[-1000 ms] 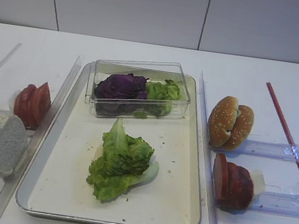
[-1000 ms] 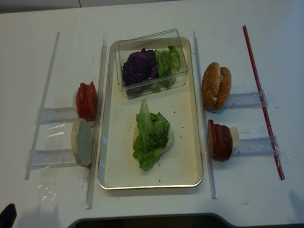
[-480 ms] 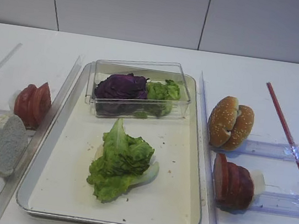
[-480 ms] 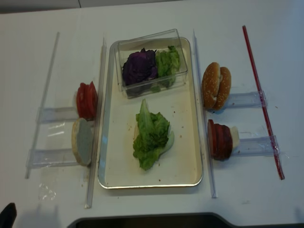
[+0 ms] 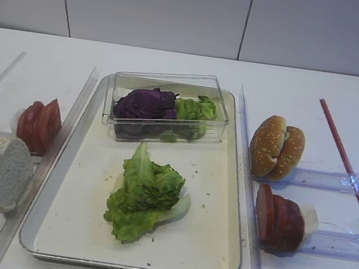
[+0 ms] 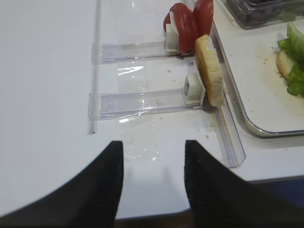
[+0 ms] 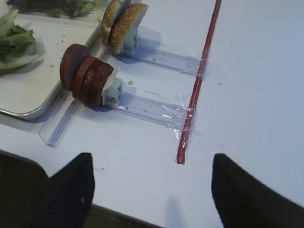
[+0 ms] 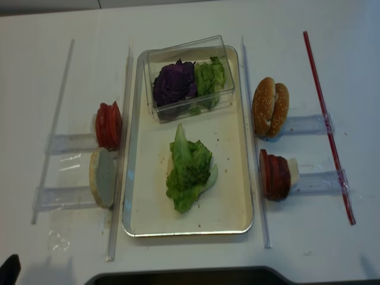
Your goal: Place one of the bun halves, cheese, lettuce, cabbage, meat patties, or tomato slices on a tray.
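Observation:
A lettuce clump (image 5: 144, 193) lies in the middle of the cream tray (image 5: 226, 181). Purple cabbage (image 5: 145, 103) sits in a clear box (image 5: 218, 106) at the tray's far end. Right of the tray stand two sesame bun halves (image 5: 277, 147) and dark meat patties (image 5: 279, 219). To its left are tomato slices (image 5: 39, 125) and a pale bun half (image 5: 5, 172). No cheese is in view. My right gripper (image 7: 151, 185) is open over bare table near the front edge, well short of the patties (image 7: 88, 76). My left gripper (image 6: 153, 161) is open and empty, short of the pale bun half (image 6: 209, 71).
Clear plastic rails (image 5: 315, 242) hold the food on edge on both sides of the tray. A long red strip (image 5: 346, 164) is taped along the right side. Green leaves (image 5: 196, 110) share the clear box with the cabbage. A white wall stands behind the table.

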`<state>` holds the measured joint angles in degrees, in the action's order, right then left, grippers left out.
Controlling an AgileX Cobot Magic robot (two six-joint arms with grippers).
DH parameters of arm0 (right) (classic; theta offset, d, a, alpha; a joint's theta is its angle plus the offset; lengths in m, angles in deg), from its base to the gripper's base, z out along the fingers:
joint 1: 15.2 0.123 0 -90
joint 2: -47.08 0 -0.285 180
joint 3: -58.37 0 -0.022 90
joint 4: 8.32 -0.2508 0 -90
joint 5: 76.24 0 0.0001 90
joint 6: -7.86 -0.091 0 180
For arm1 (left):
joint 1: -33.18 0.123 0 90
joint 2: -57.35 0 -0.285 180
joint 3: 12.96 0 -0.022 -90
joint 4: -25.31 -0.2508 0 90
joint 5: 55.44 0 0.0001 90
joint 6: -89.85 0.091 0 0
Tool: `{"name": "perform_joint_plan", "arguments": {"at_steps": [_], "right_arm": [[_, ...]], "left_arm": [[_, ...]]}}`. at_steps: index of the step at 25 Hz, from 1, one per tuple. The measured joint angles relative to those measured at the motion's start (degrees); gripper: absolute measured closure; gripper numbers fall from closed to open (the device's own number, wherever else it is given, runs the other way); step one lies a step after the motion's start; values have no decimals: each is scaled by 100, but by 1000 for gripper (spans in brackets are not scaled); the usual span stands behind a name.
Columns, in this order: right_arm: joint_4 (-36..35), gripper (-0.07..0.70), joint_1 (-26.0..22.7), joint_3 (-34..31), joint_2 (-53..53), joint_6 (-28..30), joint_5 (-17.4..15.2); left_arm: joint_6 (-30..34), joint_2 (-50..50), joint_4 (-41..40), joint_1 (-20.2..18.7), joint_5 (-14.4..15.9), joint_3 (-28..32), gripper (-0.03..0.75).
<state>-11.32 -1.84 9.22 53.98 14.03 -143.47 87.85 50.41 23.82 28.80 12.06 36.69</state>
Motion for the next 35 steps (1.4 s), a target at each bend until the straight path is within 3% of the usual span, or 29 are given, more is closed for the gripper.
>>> {"name": "perform_joint_plan", "arguments": {"at_steps": [8,20,35], "right_arm": [[-40,107,0,-82,0,0,173],[-50,113,-893,-82,0,0,209],[-50,127,-1315,-82,0,-20,209]], "left_arm": [[0,0,0,0,0,0,423],[0,0,0,0,0,0,423],[0,0,0,0,0,0,423]]}}
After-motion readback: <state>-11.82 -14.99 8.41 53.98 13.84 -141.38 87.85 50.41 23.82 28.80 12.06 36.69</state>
